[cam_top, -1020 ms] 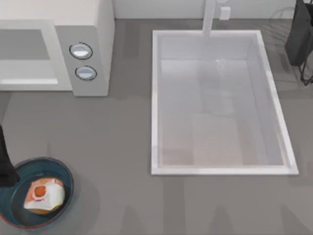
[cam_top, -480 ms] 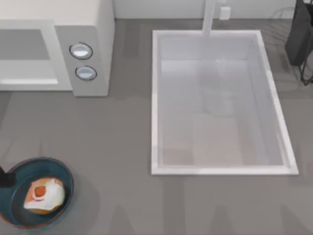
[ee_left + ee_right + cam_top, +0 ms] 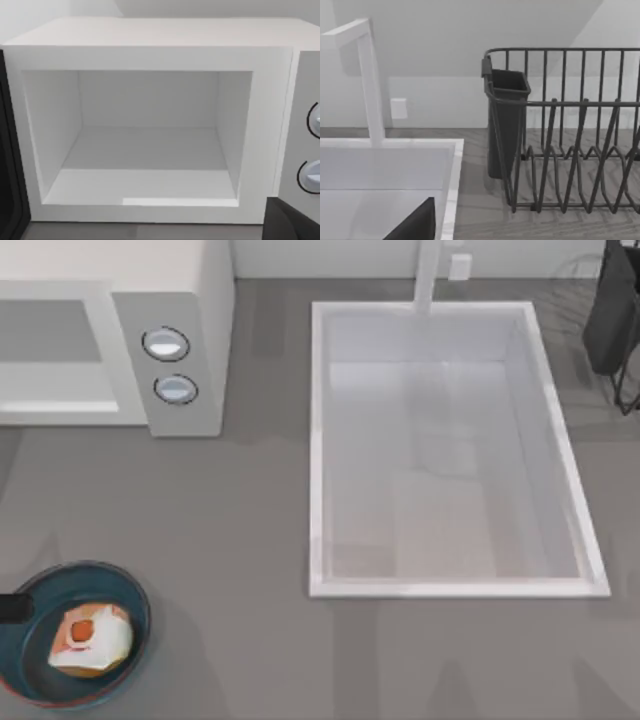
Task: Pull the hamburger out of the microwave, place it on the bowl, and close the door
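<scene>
**Hamburger in bowl; door not yet shut: left arm is the nearer**

The hamburger [image 3: 90,638] is seen lying inside the bowl [image 3: 130,590], at the near left corner of the bench [image 3: 230,540]. It is judged that the placing step is done and that only the closing is left.

The left tool [image 3: 10,608] is noted at the left edge of the top view, over or against the bowl's left rim; contact cannot be told. Whether it is wide or narrow cannot be told. Nothing is seen held in it.

The microwave [image 3: 180,300] stands at the far left of the bench, straight beyond the bowl, with its front turned toward the near edge. In the left wrist view the cavity [image 3: 145,140] is seen open and empty, faced almost square on, with the dials [image 3: 312,175] to one side. A dark upright strip [image 3: 9,165] runs beside the cavity wall opposite the dials. It may be the swung-out door, but this cannot be confirmed.

Relation that matters: the opening lies directly ahead of the left tool, and the door is presumably hinged on the side away from the dials, so it would lie toward the bench's left edge. The closing sweep would then run rightward, toward the dial panel.

The right arm [image 3: 612,315] is parked at the far right by the dish rack [image 3: 560,130], with the sink [image 3: 450,450] between it and the microwave. Its tool's state cannot be told.
</scene>
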You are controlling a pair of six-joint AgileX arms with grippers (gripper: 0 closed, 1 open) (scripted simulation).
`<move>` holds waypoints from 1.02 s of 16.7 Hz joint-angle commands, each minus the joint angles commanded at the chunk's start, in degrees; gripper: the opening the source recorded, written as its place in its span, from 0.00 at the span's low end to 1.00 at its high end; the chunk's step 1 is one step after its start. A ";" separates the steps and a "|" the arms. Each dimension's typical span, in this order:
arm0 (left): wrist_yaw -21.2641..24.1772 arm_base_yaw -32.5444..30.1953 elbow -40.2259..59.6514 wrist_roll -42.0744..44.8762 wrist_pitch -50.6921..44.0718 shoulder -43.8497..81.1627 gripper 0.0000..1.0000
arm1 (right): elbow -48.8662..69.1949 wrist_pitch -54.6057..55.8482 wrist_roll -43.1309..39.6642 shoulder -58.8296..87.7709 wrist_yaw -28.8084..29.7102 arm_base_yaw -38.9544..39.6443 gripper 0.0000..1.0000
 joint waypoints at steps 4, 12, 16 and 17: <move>0.00 0.00 0.00 0.00 0.00 0.00 0.00 | 0.00 0.00 0.00 0.00 0.00 0.00 1.00; 4.81 5.91 6.12 5.38 -2.82 6.08 0.00 | 0.00 0.00 0.00 0.00 0.00 0.00 1.00; 14.20 18.52 20.78 16.29 -9.08 21.87 0.00 | 0.00 0.00 0.00 0.00 0.00 0.00 1.00; 16.76 22.12 25.31 19.40 -11.05 27.30 0.00 | 0.00 0.00 0.00 0.00 0.00 0.00 1.00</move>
